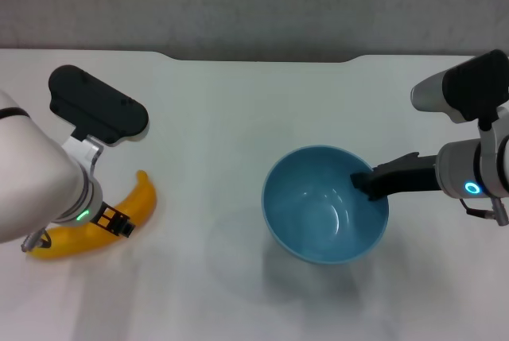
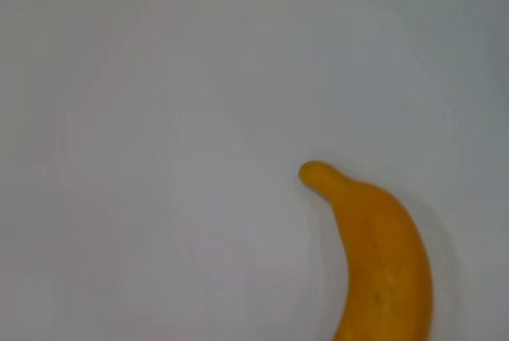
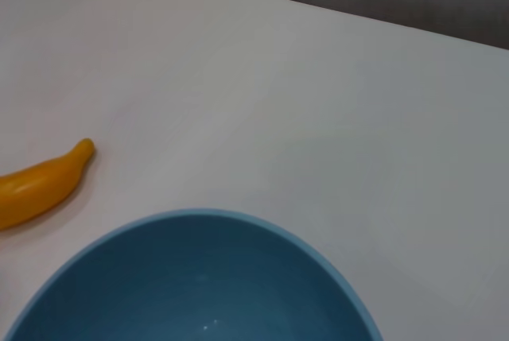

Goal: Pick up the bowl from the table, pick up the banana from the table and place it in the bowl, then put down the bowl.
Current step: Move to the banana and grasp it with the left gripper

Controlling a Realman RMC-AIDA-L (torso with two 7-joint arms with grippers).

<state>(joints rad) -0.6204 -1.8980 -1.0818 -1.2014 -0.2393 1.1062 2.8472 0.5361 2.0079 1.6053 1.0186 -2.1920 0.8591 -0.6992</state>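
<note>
Light-blue glossy bowl (image 1: 318,214); yellow-orange banana (image 1: 143,202); plain white counter (image 1: 238,118); black right gripper (image 1: 364,184) fingers; grey backdrop behind.

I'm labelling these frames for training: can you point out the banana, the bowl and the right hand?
banana (image 1: 141,198): head view, on its upper curved end.
bowl (image 1: 306,210): head view, on its inner wall.
right hand (image 1: 367,184): head view, where the dark fingers meet the bowl's right rim.
</note>
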